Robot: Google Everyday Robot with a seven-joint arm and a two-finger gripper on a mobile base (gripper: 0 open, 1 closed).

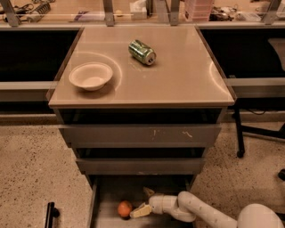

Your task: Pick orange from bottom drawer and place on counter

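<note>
The orange [124, 208] lies on the grey floor of the open bottom drawer [104, 213], towards its left side. My gripper [143, 201] reaches into the drawer from the right on a white arm. Its two cream fingers are spread open, one finger [140, 211] low and close to the orange's right side, the other higher behind. It holds nothing. The counter [178, 80] is the glossy beige top of the drawer cabinet above.
A white bowl [91, 75] sits on the counter's left part and a green soda can [142, 52] lies on its side near the back middle. Two shallower grey drawers [140, 135] are above the bottom one. A cluttered bench [67, 11] runs behind. Speckled floor surrounds the cabinet.
</note>
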